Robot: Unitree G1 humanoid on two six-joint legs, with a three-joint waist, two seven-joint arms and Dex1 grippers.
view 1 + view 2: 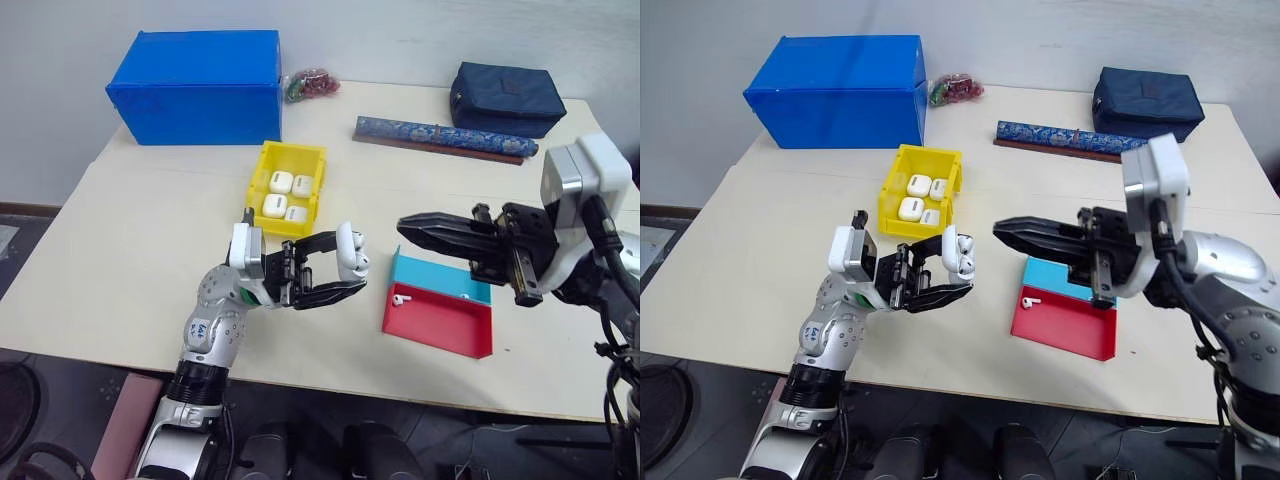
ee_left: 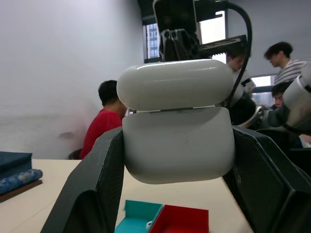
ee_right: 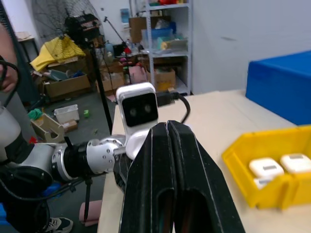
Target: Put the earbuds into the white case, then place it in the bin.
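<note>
We hold our left gripper [image 1: 340,268] clamped, pointing right; our right gripper [image 1: 405,226] points left, fingers pressed together.

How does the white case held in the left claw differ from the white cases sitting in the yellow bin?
The glossy white rounded earbud case is held above the table between the fingers of the left claw, its lid wide open in the left wrist view; the four white cases lie loose inside the small yellow plastic bin, ungripped. The held case stands on edge; the binned ones lie flat. All share colour and rounded shape.
</note>
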